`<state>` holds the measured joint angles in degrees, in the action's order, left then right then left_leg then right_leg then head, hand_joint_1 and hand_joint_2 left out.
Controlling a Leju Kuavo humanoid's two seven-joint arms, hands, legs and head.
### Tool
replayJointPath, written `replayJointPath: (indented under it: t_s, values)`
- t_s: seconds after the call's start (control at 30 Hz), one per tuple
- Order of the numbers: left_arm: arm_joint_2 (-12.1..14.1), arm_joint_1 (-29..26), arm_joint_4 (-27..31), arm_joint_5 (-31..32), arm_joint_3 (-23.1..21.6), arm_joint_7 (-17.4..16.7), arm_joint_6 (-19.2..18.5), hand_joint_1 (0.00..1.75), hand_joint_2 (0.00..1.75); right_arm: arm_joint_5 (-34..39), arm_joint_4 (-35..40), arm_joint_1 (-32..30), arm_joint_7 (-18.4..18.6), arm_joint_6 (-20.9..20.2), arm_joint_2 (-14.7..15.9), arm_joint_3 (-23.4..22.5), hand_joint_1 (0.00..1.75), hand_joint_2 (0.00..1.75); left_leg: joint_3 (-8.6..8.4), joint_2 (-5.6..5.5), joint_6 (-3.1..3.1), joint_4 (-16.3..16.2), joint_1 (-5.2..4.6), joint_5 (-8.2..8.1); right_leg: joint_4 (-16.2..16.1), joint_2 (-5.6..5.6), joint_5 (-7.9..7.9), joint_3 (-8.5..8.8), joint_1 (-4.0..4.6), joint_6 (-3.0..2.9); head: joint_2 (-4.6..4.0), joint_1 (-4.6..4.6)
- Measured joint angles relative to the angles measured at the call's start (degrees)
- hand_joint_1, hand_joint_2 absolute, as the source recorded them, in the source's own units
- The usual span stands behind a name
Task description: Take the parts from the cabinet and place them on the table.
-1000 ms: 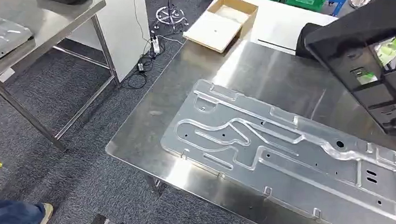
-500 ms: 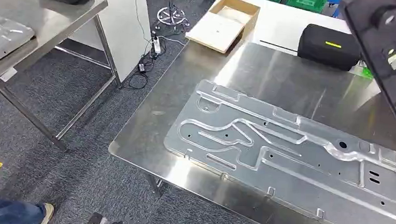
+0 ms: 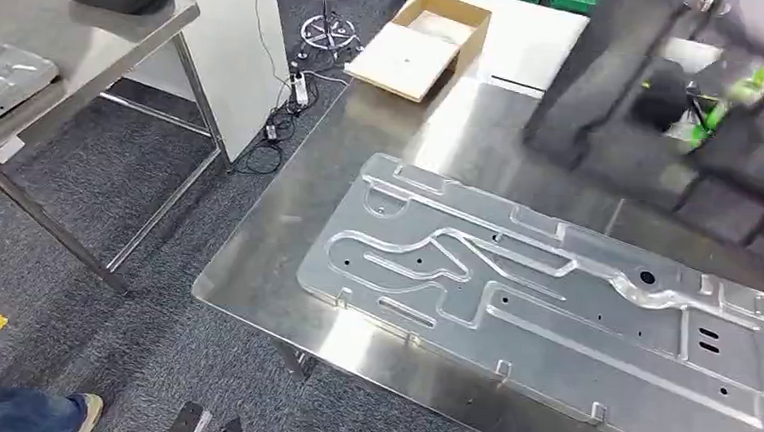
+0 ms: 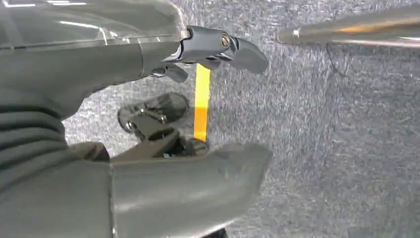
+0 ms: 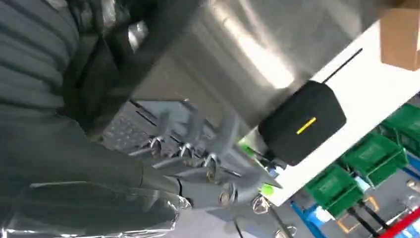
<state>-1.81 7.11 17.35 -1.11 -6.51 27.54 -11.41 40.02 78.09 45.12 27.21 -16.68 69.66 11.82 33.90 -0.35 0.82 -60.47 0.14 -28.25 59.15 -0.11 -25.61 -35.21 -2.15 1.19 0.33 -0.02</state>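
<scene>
Head view shows one pressed metal panel [image 3: 552,317] already lying on the bench [image 3: 382,156]; right hand [image 5: 198,168] grips a blurred dark part [image 3: 645,102] above it, unplaced; left hand [image 4: 163,129] hangs empty, fingers apart.

Shiny silver on the table [image 3: 380,176] and the pressed metal panel [image 3: 553,307], speckled dark grey on the carpet [image 3: 88,208], matte black with a yellow stripe on the case [image 5: 302,121], green on the bins [image 5: 376,158].

Metal panel [image 3: 553,307] on table [image 3: 380,176]; box [image 3: 424,43] behind
</scene>
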Motion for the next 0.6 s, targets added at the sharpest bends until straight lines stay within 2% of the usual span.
replayJointPath:
  t_s: [0.03, 0.1, 0.13, 0.17, 0.2, 0.23, 0.27, 0.3, 0.33, 0.37, 0.43, 0.47, 0.5, 0.53, 0.6]
  values:
    - [-0.04, 0.08, 0.0, -0.07, 0.0, 0.04, -0.05, 0.0, 0.0, -0.02, 0.02, 0.82, 0.24, -0.26, 0.35, 0.82, 0.0, 1.75, 1.57, 0.04, 0.0, -3.59, 0.0, -2.29, 0.0, -0.01, -0.02, -0.03, 0.16, -0.51, 0.0, -0.09]
    - [-0.11, 0.09, -0.02, -0.02, 0.0, -0.31, 0.3, 0.0, 0.0, 0.04, -0.04, 2.33, 0.55, -0.96, 0.68, 3.0, 0.0, 1.75, 5.67, 0.05, 0.12, -12.43, 0.02, -6.28, 0.04, 0.02, -0.01, -0.1, 0.61, -0.9, 0.0, -0.07]
    - [-0.13, 0.08, -0.02, -0.02, 0.02, -0.41, 0.5, 0.0, 0.0, 0.0, -0.09, 3.51, 0.63, -1.44, 0.68, 4.27, 0.0, 1.75, 7.3, 0.04, 0.25, -15.7, -0.07, -7.04, 0.06, 0.12, -0.01, -0.1, 0.85, -1.0, 0.0, -0.07]
    - [-0.13, 0.1, -0.02, 0.0, 0.0, -0.48, 0.72, 0.0, 0.0, -0.24, -0.13, 4.53, 0.79, -1.68, 0.68, 5.67, 0.0, 1.75, 7.65, 0.04, 0.47, -16.14, -0.11, -6.25, 0.07, 0.24, -0.02, -0.03, 1.08, -1.05, 0.0, -0.07]
    - [-0.13, 0.14, -0.02, 0.0, 0.02, -0.52, 0.85, 0.0, 0.0, -0.28, -0.2, 5.35, 0.85, -1.79, 0.68, 6.76, 0.0, 1.75, 6.69, 0.04, 0.83, -13.98, -0.17, -4.43, 0.07, 0.35, -0.05, 0.08, 1.35, -1.1, 0.0, -0.07]
    - [-0.13, 0.19, -0.02, 0.02, 0.02, -0.59, 0.87, 0.0, 0.0, -0.35, -0.26, 6.09, 0.85, -1.79, 0.68, 7.68, 0.0, 1.75, 4.6, 0.01, 1.42, -9.52, -0.43, -1.78, 0.08, 0.45, -0.07, 0.25, 1.62, -1.13, 0.0, -0.07]
    - [-0.13, 0.25, -0.02, 0.02, 0.02, -0.61, 0.92, 0.0, 0.0, -0.37, -0.35, 6.69, 0.85, -1.75, 0.68, 8.53, 0.0, 1.75, 2.19, -0.01, 2.23, -4.5, -0.72, 0.7, 0.08, 0.45, -0.12, 0.4, 1.8, -1.19, 0.0, -0.07]
    - [-0.11, 0.35, -0.02, 0.02, 0.04, -0.61, 1.0, 0.0, 0.0, -0.39, -0.46, 7.19, 0.81, -1.68, 0.68, 9.3, 0.0, 1.75, 0.27, -0.04, 3.34, 0.0, -1.23, 1.76, 0.08, 0.45, -0.13, 0.43, 1.7, -1.19, 0.0, -0.05]
    - [-0.11, 0.45, -0.02, 0.0, 0.07, -0.61, 1.03, 0.0, 0.0, -0.42, -0.61, 7.76, 0.81, -1.64, 0.68, 10.13, 0.0, 1.75, -0.49, 0.23, 3.25, 1.26, -1.09, 1.49, 0.28, 0.48, -0.18, 0.23, 2.25, -1.0, 0.0, -0.02]
    - [-0.15, 0.53, 0.0, 0.0, 0.04, -0.65, 1.03, 0.0, 0.0, -0.46, -0.72, 8.02, 0.81, -1.6, 0.68, 10.73, 0.0, 1.75, -0.37, 0.29, 2.93, 1.2, -1.14, 1.64, 0.13, 0.48, 0.0, 0.14, 1.84, -0.71, 0.0, -0.05]
    - [-0.2, 0.52, -0.02, -0.02, 0.04, -0.7, 1.03, 0.0, 0.0, -0.55, -0.87, 8.07, 0.79, -1.59, 0.7, 11.28, 0.0, 1.75, -0.38, 0.25, 3.12, 1.49, -1.34, 1.85, -0.08, 0.44, 0.24, 0.19, 1.72, -0.17, 0.0, -0.05]
    - [-0.37, 0.53, -0.02, -0.02, 0.04, -0.7, 1.03, 0.0, 0.0, -0.55, -0.9, 8.22, 0.77, -1.57, 0.87, 11.41, 0.0, 1.75, -0.82, 0.31, 3.24, 2.55, -0.89, 2.54, 0.01, 0.43, 0.07, 0.24, 1.82, 0.15, 0.0, -0.09]
    - [-0.42, 0.57, 0.0, -0.02, 0.07, -0.72, 1.05, 0.0, 0.0, -0.57, -1.03, 8.57, 0.72, -1.57, 0.9, 11.61, 0.0, 1.75, -1.1, 0.38, 3.28, 3.13, -0.78, 2.92, 0.92, 0.28, -0.73, -0.03, 1.46, 0.41, 0.0, 0.11]
    - [-0.42, 0.65, -0.02, -0.05, 0.09, -0.72, 1.07, 0.0, 0.0, -0.61, -1.09, 9.2, 0.68, -1.57, 1.03, 11.76, 0.0, 1.75, -1.04, 0.42, 3.53, 3.28, -0.75, 3.08, 3.7, 0.29, -2.88, -1.3, 1.41, 0.68, 0.0, 0.06]
    - [-0.59, 0.61, -0.02, -0.02, 0.09, -0.79, 1.18, 0.0, 0.0, -0.76, -1.38, 9.39, 0.41, -1.6, 1.03, 12.16, 0.0, 1.75, -0.96, 0.45, 3.56, 3.27, -0.73, 3.1, 11.74, 0.27, -6.86, -4.92, 1.06, 1.34, 0.0, 0.11]
